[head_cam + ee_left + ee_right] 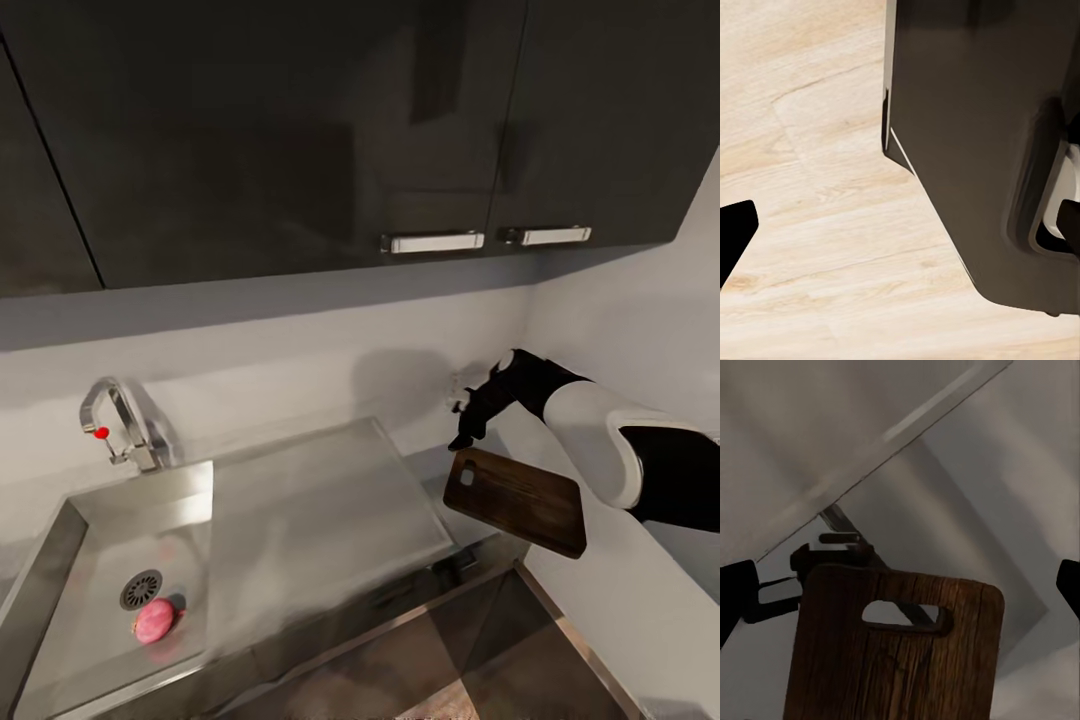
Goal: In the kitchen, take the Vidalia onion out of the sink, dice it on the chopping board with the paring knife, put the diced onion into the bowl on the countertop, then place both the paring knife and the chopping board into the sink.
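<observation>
A: Where does the right tool (466,425) stand?

B: It hangs over the far corner of the smooth grey worktop (425,465), above the dark brown wood-grain rectangular chopping board (520,500). Its fingertips (736,600) sit wide apart at the edges of the wrist view, so it is spread and grips nothing.

A: And the small round pinkish-red Vidalia onion (154,620)?

B: In the rectangular stainless-steel sink (60,560), just beside the round drain (141,589).

A: The left tool (735,240)?

B: Two dark fingertips show wide apart, one over the pale wooden floor (817,187); it is open.

A: How should the step go?

B: I judge the board looks tilted and partly off the worktop's edge, so settle it flat before reaching for the onion.
</observation>
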